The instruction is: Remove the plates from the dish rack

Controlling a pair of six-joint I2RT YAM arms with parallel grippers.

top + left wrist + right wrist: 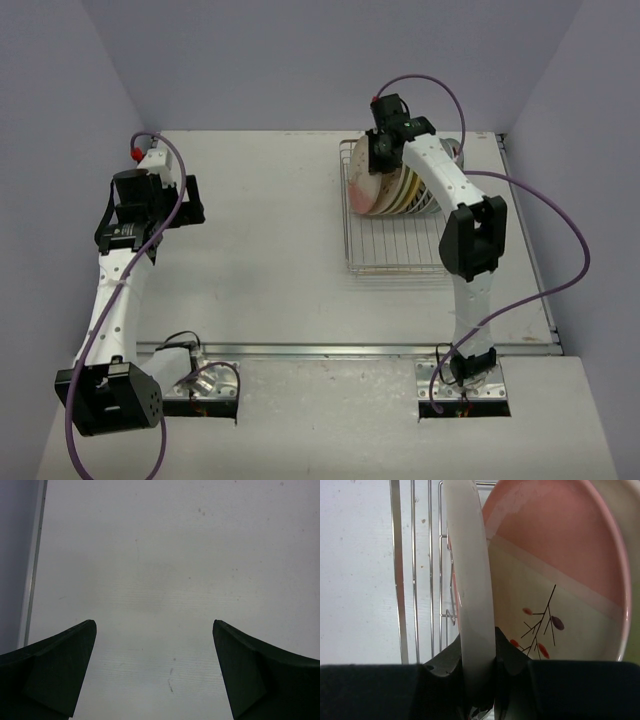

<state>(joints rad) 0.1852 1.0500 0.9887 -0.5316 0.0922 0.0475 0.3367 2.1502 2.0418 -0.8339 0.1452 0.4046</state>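
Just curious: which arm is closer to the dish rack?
Right. The right end effector grips a plate in the dish rack; the left end effector is far across the table.

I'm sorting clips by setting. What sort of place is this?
Probably a robot test cell, not a kitchen: plain walls box in a white table, two arms are bolted at its near edge, and a rack of plates sits on it.
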